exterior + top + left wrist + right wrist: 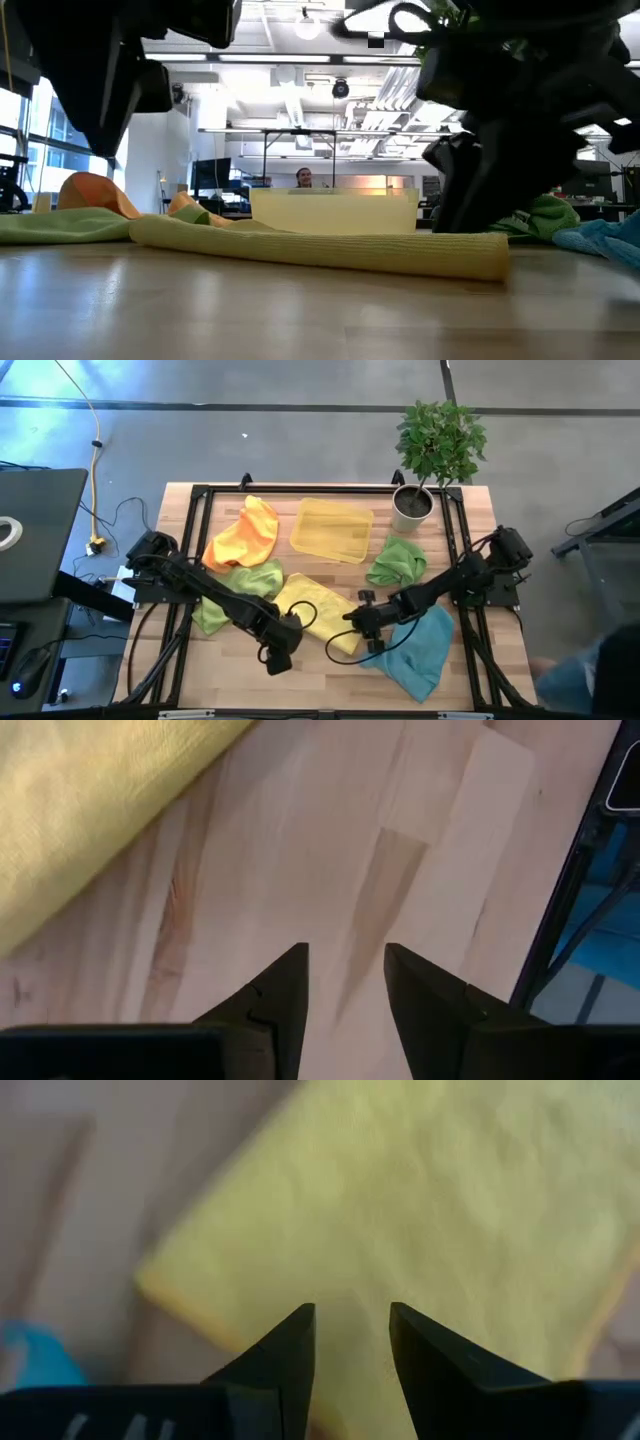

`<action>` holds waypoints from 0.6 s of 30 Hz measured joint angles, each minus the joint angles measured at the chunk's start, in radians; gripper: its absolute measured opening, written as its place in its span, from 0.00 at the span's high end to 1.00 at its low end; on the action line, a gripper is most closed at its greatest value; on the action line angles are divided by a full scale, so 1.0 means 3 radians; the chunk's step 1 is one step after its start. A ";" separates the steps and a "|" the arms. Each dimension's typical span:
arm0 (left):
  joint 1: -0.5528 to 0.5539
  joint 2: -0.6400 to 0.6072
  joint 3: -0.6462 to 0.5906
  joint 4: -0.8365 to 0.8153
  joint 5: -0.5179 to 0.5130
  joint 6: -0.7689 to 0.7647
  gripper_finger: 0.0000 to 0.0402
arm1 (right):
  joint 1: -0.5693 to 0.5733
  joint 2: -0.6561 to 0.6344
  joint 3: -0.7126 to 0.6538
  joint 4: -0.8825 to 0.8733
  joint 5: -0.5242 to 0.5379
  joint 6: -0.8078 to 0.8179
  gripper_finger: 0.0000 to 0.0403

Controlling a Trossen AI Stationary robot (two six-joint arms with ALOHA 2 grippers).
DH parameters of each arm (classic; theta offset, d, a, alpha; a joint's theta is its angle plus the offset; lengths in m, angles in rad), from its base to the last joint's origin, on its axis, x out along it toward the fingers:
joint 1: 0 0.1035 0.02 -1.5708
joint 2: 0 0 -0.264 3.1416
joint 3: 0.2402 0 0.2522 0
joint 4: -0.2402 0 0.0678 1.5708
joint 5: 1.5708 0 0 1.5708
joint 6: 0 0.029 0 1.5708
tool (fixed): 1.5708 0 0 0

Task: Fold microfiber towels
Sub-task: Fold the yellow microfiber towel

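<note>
I have the left gripper [281, 660] low over bare wood near the front edge of the tabletop [330, 685], just off the front-left side of the yellow towel [318, 613]. Through its wrist camera the fingers [275, 1000] stand a narrow gap apart with nothing between them, and the yellow cloth's edge lies beyond them, not touching.

The right gripper [361, 618] sits over the yellow towel's right-hand edge, near the middle of the tabletop. Its wrist camera shows the jaws slightly parted and empty, with yellow cloth filling the view past the tips and a sliver of teal at the side.

The yellow towel lies folded in the centre; from table height it reads as a long flat roll.

The teal towel [418, 650] is crumpled toward the front-right corner, under the right arm. One light green towel [396, 561] lies bunched beside the potted plant [436, 452], the other [238, 588] under the left arm, touching the orange towel [245, 536] behind it. The yellow tray [331, 528] rests near the back edge.
</note>
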 joint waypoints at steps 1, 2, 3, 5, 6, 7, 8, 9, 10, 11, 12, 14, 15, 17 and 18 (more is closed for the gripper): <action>-0.0005 0.0001 0.0000 -0.0001 0.0000 -0.0051 0.70 | 0.0000 0.0037 0.0001 0.0103 0.0000 0.0032 0.70; -0.0016 0.0001 0.0004 -0.0006 0.0001 -0.0095 0.70 | 0.0000 0.0073 0.0002 0.0185 -0.0001 0.0054 0.70; -0.0025 0.0002 0.0015 -0.0012 0.0000 -0.0142 0.70 | -0.0001 0.0113 0.0002 0.0246 -0.0001 0.0072 0.70; -0.0045 0.0004 0.0050 -0.0007 0.0000 -0.0200 0.71 | -0.0001 0.0194 0.0002 0.0381 -0.0003 0.0076 0.70; -0.0055 0.0004 0.0070 -0.0008 0.0000 -0.0222 0.71 | -0.0001 0.0227 0.0002 0.0423 -0.0003 0.0078 0.70; -0.0065 0.0004 0.0091 -0.0007 0.0000 -0.0231 0.71 | -0.0001 0.0263 0.0002 0.0470 -0.0003 0.0094 0.70; -0.0074 0.0004 0.0114 -0.0006 0.0001 -0.0231 0.71 | -0.0001 0.0299 0.0002 0.0514 -0.0003 0.0119 0.70; -0.0084 0.0004 0.0140 -0.0008 0.0000 -0.0231 0.71 | -0.0001 0.0329 0.0002 0.0558 0.0002 0.0136 0.70; -0.0089 0.0004 0.0170 -0.0009 0.0000 -0.0231 0.71 | -0.0001 0.0354 0.0002 0.0627 0.0001 0.0137 0.70; -0.0090 0.0004 0.0204 -0.0006 0.0000 -0.0231 0.71 | -0.0001 0.0386 0.0002 0.0708 -0.0001 0.0137 0.70; -0.0093 0.0004 0.0235 -0.0005 0.0000 -0.0231 0.71 | -0.0001 0.0420 0.0002 0.0808 0.0003 0.0137 0.70; -0.0093 0.0004 0.0303 -0.0008 0.0000 -0.0225 0.71 | -0.0002 0.0475 0.0002 0.1047 0.0009 0.0137 0.70; -0.0093 0.0004 0.0338 -0.0005 0.0000 -0.0208 0.71 | -0.0012 0.0498 0.0002 0.1195 0.0013 0.0136 0.70; -0.0093 0.0004 0.0405 -0.0006 -0.0007 -0.0170 0.71 | -0.0037 0.0539 0.0004 0.1503 0.0015 0.0135 0.70; -0.0093 0.0004 0.0440 -0.0006 -0.0016 -0.0154 0.71 | -0.0058 0.0556 0.0004 0.1622 0.0015 0.0139 0.70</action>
